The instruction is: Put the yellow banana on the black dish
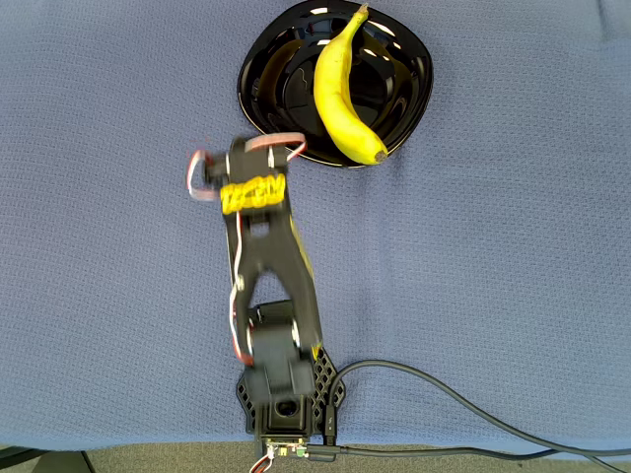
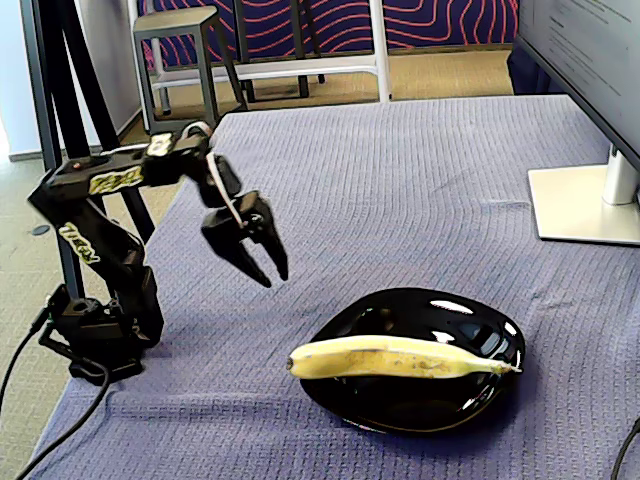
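On the dish: I see the yellow banana (image 2: 400,358) lying across the black dish (image 2: 495,345), blunt end past the rim.
Fingers: my gripper (image 2: 268,269) hangs in the air, slightly parted, holding nothing.
Gap: banana sits apart from the fingertips, lower and to their right in the fixed view.
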